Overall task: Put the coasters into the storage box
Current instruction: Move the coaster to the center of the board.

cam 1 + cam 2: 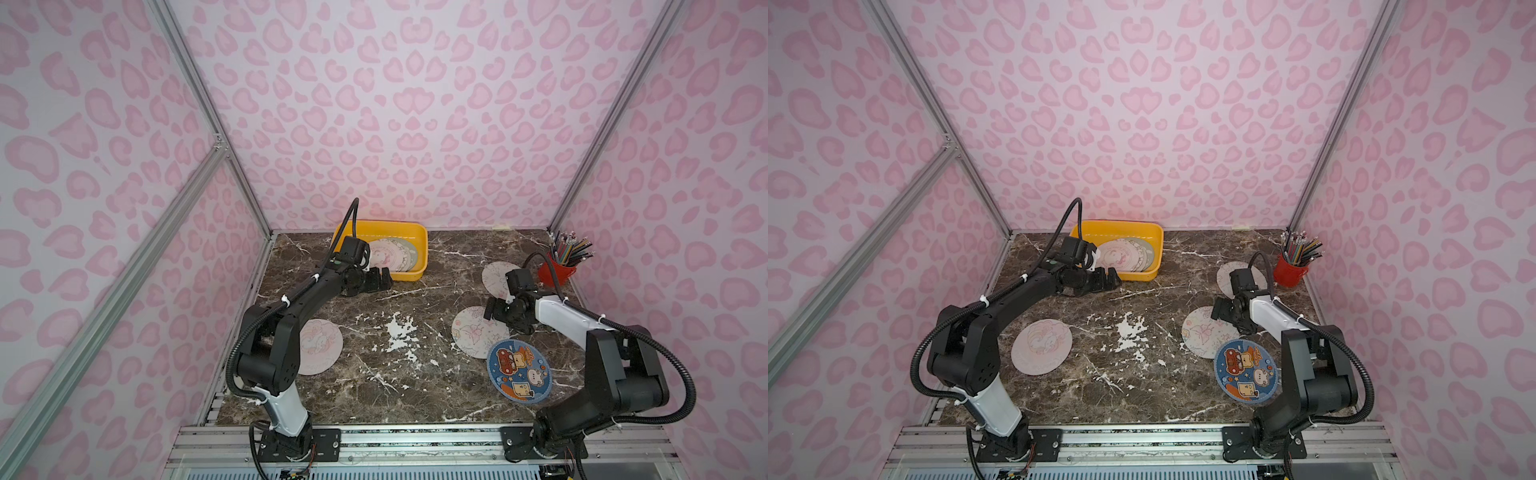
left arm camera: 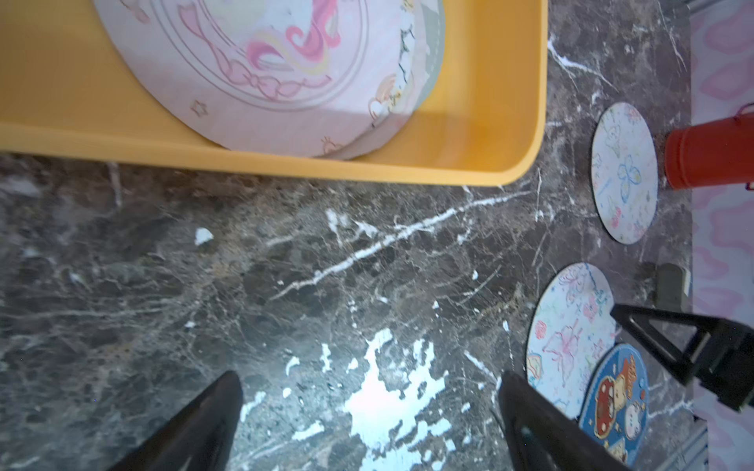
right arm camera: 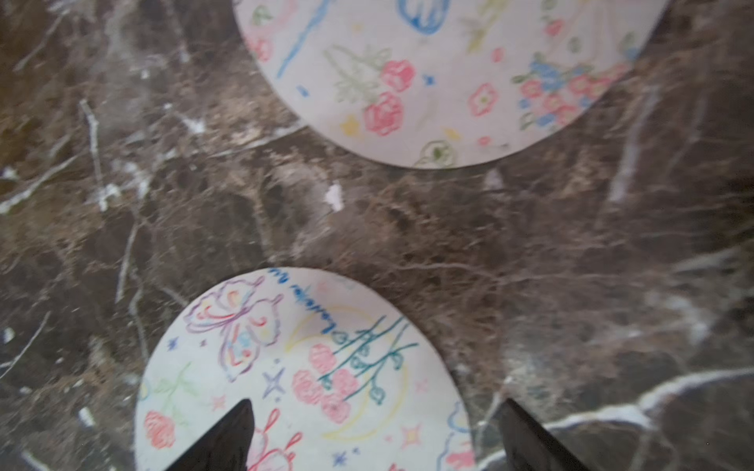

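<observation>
Left gripper: the left gripper (image 2: 367,407) had its black jaws spread wide with nothing between them. It hung well above bare tabletop, just in front of the box's near wall.
Right gripper: the right gripper (image 3: 379,428) was also wide open and empty, hanging over the pale round coaster with a crayon butterfly print (image 1: 473,332).
Storage box: the shallow yellow plastic storage box (image 1: 424,249) stood at the back of the dark marble tabletop (image 1: 374,374), against the wall.
Coasters stored: a few overlapping discs lay inside the box, with a pink cartoon-print coaster (image 1: 384,254) on top.
Coasters left out: four were visible.
- The butterfly one lay flat.
- The dark blue cartoon coaster (image 1: 519,370) overlapped the butterfly one's near edge.
- A pale floral disc (image 1: 494,276) lay beside the red pencil cup (image 1: 555,270).
- A pink disc (image 1: 320,347) lay by the left arm's base.
Risk, pick: the discs were thin and flat on hard marble, so fingertips would likely skid over an edge and push the disc instead of lifting it.
Risk, overlap: dragging the butterfly coaster could shift the blue one lying on it.
Risk, cup: reaching for the floral disc might knock the pencil cup.
Risk, drop: a coaster released on the rim could slide out.
</observation>
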Controlling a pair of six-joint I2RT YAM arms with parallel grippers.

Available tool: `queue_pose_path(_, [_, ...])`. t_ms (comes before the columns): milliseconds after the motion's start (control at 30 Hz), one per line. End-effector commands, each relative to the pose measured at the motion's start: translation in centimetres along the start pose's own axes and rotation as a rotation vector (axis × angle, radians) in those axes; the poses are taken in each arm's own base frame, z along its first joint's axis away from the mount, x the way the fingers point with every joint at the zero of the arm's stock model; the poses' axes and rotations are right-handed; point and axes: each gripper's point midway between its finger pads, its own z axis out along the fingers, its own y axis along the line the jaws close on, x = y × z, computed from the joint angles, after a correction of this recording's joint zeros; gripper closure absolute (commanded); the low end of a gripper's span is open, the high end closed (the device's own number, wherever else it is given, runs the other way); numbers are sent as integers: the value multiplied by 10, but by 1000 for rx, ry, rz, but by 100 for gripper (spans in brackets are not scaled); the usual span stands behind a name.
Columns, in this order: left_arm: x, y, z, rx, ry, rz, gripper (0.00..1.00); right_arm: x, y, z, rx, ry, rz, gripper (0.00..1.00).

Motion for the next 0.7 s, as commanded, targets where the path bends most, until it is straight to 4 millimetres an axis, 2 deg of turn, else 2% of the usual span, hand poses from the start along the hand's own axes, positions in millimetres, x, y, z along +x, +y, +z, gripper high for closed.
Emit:
queue_pose_path(0, [2, -14, -2, 45, -16, -4, 0, -2, -17, 5, 37, -1, 18, 5])
queue_pose_path(100, [10, -18, -1, 49, -3, -1, 0, 4, -15, 11, 7, 32, 20, 5])
queue_pose_path(333, [23, -26, 0, 62, 23, 13, 0, 32, -4, 19, -62, 101, 29, 7])
queue_pose_path(500, [27, -27, 1, 65, 33, 15, 0, 52, 12, 19, -102, 141, 12, 7])
queue_pose_path(667, [30, -26, 0, 61, 35, 13, 0, 67, 37, 21, -153, 170, -4, 7])
